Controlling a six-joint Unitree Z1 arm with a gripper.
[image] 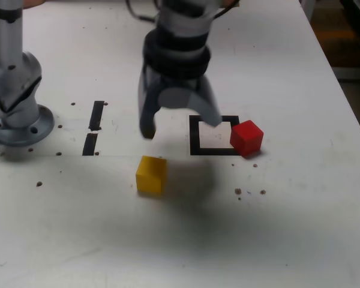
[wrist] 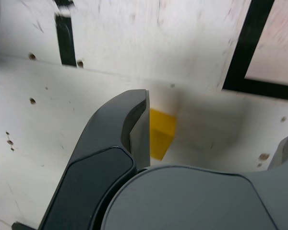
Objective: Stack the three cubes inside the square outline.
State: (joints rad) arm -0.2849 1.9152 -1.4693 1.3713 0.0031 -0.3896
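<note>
My gripper hangs open above the table with nothing between its widely spread fingers. Below it and nearer the front lies the yellow cube. In the wrist view this yellow cube shows just past one dark finger of the open gripper. The red cube rests on the table over the side of the square outline at the exterior view's right. One finger covers part of the outline's far edge. A corner of the square outline appears in the wrist view.
Two short black tape strips lie at the exterior view's left of the outline, one also in the wrist view. The arm's metal base stands at the far left. Small screw holes and specks dot the white table.
</note>
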